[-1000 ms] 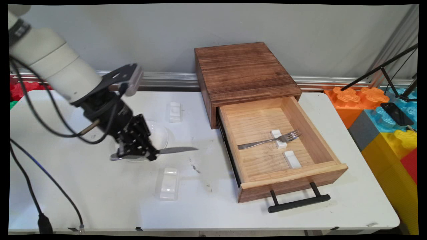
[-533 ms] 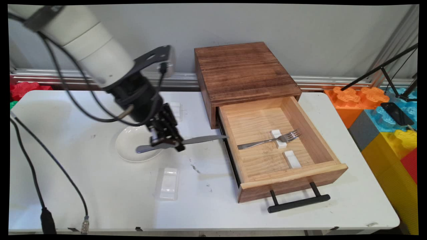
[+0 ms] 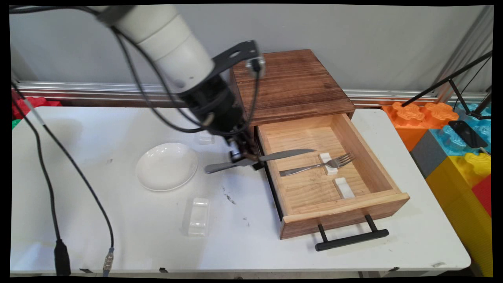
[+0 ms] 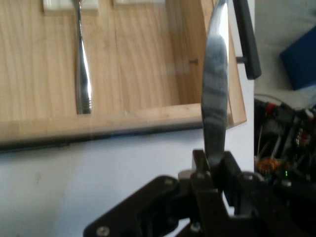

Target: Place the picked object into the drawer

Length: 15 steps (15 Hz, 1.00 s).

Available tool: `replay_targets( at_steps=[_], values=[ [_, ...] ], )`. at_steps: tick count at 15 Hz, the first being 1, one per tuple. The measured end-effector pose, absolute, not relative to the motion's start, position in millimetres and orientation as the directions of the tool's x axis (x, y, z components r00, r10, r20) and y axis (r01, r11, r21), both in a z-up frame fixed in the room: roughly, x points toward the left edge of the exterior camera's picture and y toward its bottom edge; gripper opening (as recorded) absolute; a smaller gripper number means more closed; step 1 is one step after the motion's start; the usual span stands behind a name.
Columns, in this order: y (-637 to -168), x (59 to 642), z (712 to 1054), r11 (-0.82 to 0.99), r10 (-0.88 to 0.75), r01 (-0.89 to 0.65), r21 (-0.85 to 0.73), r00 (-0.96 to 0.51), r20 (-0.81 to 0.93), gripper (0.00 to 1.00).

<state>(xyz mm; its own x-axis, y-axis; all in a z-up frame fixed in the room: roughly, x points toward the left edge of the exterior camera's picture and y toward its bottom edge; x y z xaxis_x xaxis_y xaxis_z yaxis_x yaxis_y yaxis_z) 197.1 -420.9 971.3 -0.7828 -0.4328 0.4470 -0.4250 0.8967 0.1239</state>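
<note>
My gripper (image 3: 245, 159) is shut on a silver table knife (image 3: 259, 159), held level above the table at the left wall of the open wooden drawer (image 3: 346, 204). The blade reaches out over the drawer's inside; the handle sticks out left toward the white bowl (image 3: 166, 166). In the hand view the knife (image 4: 216, 98) rises from between my fingers (image 4: 200, 168) across the drawer's wall. Inside the drawer a fork (image 3: 318, 165) rests on a small white rest (image 3: 328, 163), with a second white rest (image 3: 344, 187) nearer the front. The fork's handle (image 4: 83, 74) shows in the hand view too.
The drawer belongs to a dark wooden box (image 3: 287, 82) at the table's back. Its black handle (image 3: 351, 237) juts toward the near edge. Two white rests lie on the table (image 3: 118, 236), one (image 3: 198, 216) in front of the bowl, another (image 3: 206, 137) behind it. Coloured foam blocks (image 3: 452, 133) stand at right.
My gripper has carried the knife rightward and slightly up, from over the white bowl to the drawer's left wall. The blade now reaches over the drawer. The bowl is uncovered.
</note>
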Motion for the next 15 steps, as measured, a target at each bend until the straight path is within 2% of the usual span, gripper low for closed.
replay_targets(
  at_steps=[6,15],
  values=[
    [-449.1,154.5,970.4,0.888,-0.442,-0.446,0.111,-0.761,0.475,0.0],
    [-486.2,99.2,947.6,0.864,-0.477,-0.489,0.122,-0.713,0.514,0.0]
  ],
)
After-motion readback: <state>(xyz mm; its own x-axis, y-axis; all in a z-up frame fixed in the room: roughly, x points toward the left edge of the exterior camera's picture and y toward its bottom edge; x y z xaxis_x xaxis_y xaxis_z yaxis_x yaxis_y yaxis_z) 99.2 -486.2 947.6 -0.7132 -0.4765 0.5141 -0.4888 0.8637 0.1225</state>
